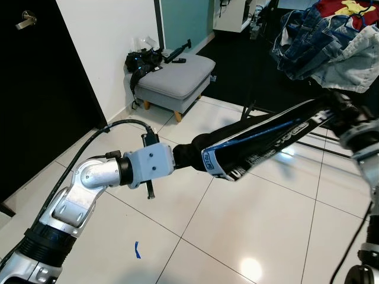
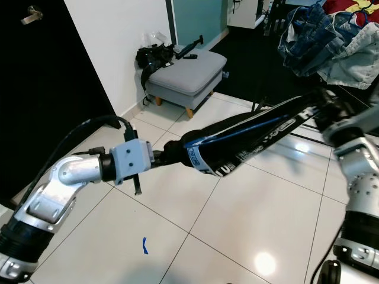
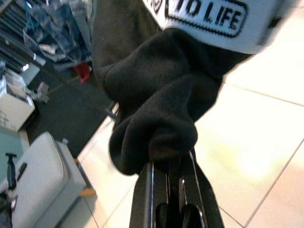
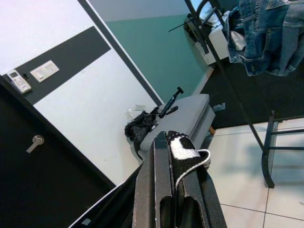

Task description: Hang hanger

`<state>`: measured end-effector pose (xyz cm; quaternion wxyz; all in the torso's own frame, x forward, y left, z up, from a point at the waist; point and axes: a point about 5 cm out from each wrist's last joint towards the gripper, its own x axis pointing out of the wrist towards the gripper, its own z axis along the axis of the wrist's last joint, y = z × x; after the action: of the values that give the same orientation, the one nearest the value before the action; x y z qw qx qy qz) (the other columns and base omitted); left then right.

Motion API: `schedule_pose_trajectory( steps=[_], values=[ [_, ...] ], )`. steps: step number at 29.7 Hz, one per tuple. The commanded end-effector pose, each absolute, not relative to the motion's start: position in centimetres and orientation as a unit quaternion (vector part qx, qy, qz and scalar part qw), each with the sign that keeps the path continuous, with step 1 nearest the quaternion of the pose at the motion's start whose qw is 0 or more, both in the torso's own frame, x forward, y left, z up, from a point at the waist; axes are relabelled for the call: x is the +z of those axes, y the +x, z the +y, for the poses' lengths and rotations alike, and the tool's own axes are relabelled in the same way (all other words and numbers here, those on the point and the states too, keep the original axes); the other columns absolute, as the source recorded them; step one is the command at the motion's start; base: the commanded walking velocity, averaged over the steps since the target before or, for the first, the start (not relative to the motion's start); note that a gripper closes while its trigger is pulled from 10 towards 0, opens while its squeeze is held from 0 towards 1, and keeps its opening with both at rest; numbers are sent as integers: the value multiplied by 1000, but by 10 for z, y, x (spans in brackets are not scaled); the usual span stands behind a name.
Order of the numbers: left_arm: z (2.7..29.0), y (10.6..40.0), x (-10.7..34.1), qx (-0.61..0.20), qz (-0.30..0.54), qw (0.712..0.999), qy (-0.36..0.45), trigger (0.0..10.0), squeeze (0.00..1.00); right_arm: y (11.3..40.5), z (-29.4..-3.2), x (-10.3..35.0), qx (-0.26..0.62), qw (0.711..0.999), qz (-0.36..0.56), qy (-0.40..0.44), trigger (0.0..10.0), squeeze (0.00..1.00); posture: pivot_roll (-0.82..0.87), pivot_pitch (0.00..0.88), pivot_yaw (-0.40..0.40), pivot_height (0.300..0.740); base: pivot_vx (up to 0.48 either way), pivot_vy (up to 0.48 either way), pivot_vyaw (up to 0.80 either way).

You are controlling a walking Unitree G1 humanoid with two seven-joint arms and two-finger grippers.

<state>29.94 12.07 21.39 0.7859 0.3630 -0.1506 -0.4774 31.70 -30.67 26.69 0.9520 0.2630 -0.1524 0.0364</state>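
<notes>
So both arms are holding a black garment w/ white-and-blue lettering point(image 1: 260, 142), stretched diagonally across mid-frame. Left gripper point(image 3: 173, 164) is pinched tight on its bunched lower-left end, right gripper point(image 4: 176, 152) clamped on the upper-right end. Denim clothes point(image 1: 320, 44) hang upper right, grey padded stool point(image 1: 174, 80) top centre. Can't make out the hanger tbh.

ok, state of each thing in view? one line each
Black garment: stretched in the air between both end effectors, above the floor.
Left end effector: shut on the garment's bunched end.
Right end effector: shut on the garment's other end.
Denim clothes: hanging on the rack.
Black door: closed.
</notes>
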Motion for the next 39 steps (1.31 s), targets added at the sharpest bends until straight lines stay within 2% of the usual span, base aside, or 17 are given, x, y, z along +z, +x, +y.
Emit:
schedule_pose_trajectory(
  steps=[1,8,9,11,13,18,22,27,30,32,36,38,39],
  values=[
    [122,299,203,-480,-122,785,372,10000,0,315,-306,266,28,952,-160,261,0,0,-21,132,38,740,0,0,0],
    [111,304,200,-456,-116,800,372,10000,0,324,-270,260,78,950,-142,268,0,0,-20,135,41,740,0,0,0],
    [104,308,196,-434,-102,817,366,10000,0,329,-243,257,118,946,-131,274,0,0,-15,138,42,740,0,0,0],
    [104,308,196,-434,-102,817,366,10000,0,329,-243,257,118,946,-131,274,0,0,-15,138,42,740,0,0,0],
    [101,311,192,-418,-88,827,365,10000,0,331,-227,257,141,941,-126,280,0,0,-16,139,42,740,0,0,0],
    [100,314,188,-402,-75,838,362,10000,0,332,-219,257,152,939,-124,284,0,0,-16,140,43,740,0,0,0],
    [103,323,184,-356,-46,867,345,10000,0,332,-201,252,177,935,-109,286,0,0,-19,140,46,740,0,0,0],
    [106,326,183,-345,-36,873,341,10000,0,330,-193,248,188,933,-99,291,0,0,-21,140,46,740,0,0,0],
    [115,331,176,-329,-5,881,341,10000,0,313,-143,226,283,920,-42,266,0,0,-26,140,50,740,0,0,0],
    [118,331,175,-331,0,877,349,10000,0,306,-133,220,306,918,-32,252,0,0,-27,140,49,740,0,0,0],
    [122,331,174,-337,2,871,356,10000,0,305,-136,216,300,922,-27,244,0,0,-27,140,49,740,0,0,0],
    [130,329,174,-353,5,860,368,10000,0,310,-161,215,248,938,-34,241,0,0,-27,140,49,740,0,0,0],
    [130,329,174,-353,5,860,368,10000,0,310,-161,215,248,938,-34,241,0,0,-27,140,49,740,0,0,0]
  ],
)
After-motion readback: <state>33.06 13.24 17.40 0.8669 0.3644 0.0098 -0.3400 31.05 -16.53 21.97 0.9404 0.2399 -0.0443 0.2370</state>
